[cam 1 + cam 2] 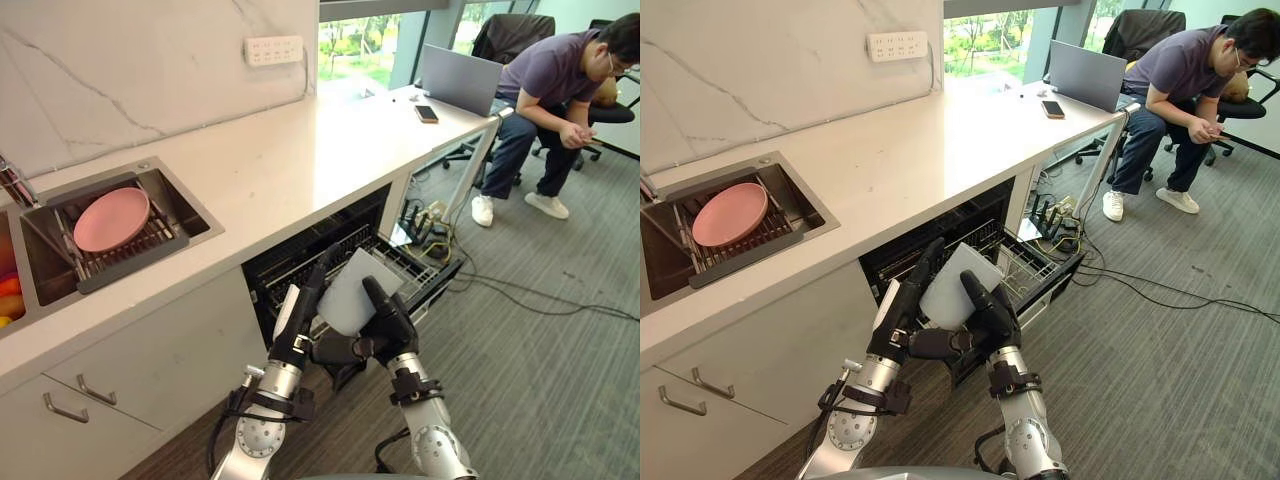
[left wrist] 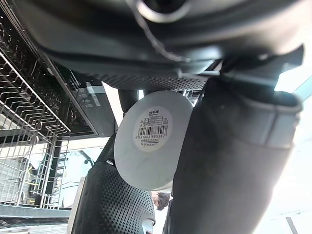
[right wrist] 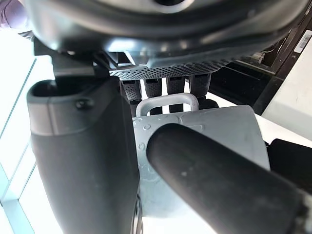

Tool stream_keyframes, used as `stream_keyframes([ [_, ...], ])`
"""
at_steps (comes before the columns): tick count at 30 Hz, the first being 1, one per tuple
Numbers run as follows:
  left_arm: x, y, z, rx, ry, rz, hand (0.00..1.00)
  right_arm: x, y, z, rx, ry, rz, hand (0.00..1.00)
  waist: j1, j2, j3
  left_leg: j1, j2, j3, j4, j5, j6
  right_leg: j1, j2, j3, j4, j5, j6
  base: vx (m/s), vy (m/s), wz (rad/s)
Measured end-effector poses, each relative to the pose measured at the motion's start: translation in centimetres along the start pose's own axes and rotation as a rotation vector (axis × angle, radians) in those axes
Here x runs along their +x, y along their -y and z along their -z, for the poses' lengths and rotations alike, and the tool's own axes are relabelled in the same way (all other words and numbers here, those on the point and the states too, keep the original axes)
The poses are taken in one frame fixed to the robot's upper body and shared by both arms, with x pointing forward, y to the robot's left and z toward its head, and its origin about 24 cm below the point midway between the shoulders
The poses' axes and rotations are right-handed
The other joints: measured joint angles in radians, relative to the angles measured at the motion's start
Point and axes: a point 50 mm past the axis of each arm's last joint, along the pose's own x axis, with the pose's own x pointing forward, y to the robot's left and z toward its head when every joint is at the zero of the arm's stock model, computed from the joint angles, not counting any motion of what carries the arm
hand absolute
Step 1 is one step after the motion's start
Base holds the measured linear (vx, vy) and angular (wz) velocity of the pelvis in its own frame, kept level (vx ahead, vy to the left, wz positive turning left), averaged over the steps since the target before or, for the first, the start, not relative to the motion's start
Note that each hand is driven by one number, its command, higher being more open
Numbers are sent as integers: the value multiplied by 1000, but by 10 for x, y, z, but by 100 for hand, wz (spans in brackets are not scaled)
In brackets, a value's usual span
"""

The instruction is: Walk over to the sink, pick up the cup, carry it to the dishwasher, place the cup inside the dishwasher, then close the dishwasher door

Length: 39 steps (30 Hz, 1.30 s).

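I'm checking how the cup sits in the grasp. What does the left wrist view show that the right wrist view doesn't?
Left wrist view: the round base of the cup with its barcode sticker, plus the dishwasher rack. Right wrist view: the cup's handle and side wall. Both: the cup held between the left hand and the right hand.

Both head eyes look steeply down on the counter [image 1: 300, 160] and open dishwasher [image 1: 292, 258]; both wrist cameras sit close against the shared cup [image 2: 146, 161].

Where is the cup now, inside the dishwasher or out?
Out: the left hand and right hand hold the cup near the pulled-out dishwasher rack.
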Motion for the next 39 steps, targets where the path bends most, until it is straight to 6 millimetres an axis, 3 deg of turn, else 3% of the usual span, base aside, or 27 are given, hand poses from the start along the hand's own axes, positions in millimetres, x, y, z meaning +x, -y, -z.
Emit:
stream_keyframes([
  [12, 6, 0, 0, -53, 6, -26, 100, 10, -3, -7, 11, 29, 9, 0, 1, -4, 26, -1, 0, -35, 2, -1, -2, 24, -3, -39, 0, -11, 6, -3, -3, 10],
  [14, 6, -3, -1, -87, 8, -53, 100, 13, 1, -17, 16, 78, 55, 0, 2, -2, 28, 0, -1, -40, 2, -2, -2, 29, -6, -43, 0, -12, 7, -3, 9, 7],
  [15, 5, -7, 0, -101, 2, -84, 100, 13, 5, -25, 31, 129, 94, 0, 5, -1, 28, 0, -2, -41, 2, -2, -2, 30, -7, -44, 0, -12, 7, -18, 13, 8],
  [17, -8, -42, 9, -142, -38, -310, 100, -1, 33, -80, 94, 461, 289, 0, 29, 1, 29, 0, -4, -42, 2, -2, -2, 32, -13, -47, 0, -12, 7, -21, 19, 5],
  [18, -14, -52, 12, -146, -54, -376, 100, -7, 39, -95, 109, 555, 330, 0, 31, 1, 29, 0, -4, -42, 2, -2, -2, 32, -14, -48, 0, -12, 7, 0, 0, 0],
  [20, -43, -86, 20, -111, -116, -565, 100, -37, 54, -139, 132, 866, 432, 0, 27, 2, 30, 1, -3, -42, 2, -3, -4, 32, -13, -48, 0, -12, 7, 0, 0, 0],
  [22, -57, -92, 23, -91, -157, -614, 100, -56, 56, -155, 130, 1000, 463, 0, 24, 2, 30, 3, -3, -41, 3, -5, -6, 33, -14, -48, 0, -12, 7, 0, 0, 0],
  [26, -55, -81, 22, -128, -152, -606, 100, -66, 54, -157, 139, 1048, 465, 0, 21, 4, 26, 7, -1, -36, 10, -17, -15, 42, -15, -47, 0, -13, 6, -47, -8, -1],
  [30, -46, -71, 14, -158, -101, -550, 100, -66, 54, -155, 141, 1031, 471, 0, 21, 17, 16, 2, 34, 42, 26, -21, -18, 46, -12, -59, 0, -14, 4, -55, -42, 7],
  [33, -44, -67, 12, -171, -86, -519, 100, -70, 55, -154, 133, 1016, 489, 0, 27, 31, 3, 1, 35, 45, 30, -15, -28, 46, -12, -59, 0, -14, 4, -9, -14, 2],
  [39, -43, -56, 21, -178, -166, -310, 100, -60, 50, -155, -39, 870, 503, 0, 27, 35, 0, 1, 35, 46, 33, -15, -28, 46, -11, -59, 0, -15, 4, 0, 0, 0],
])
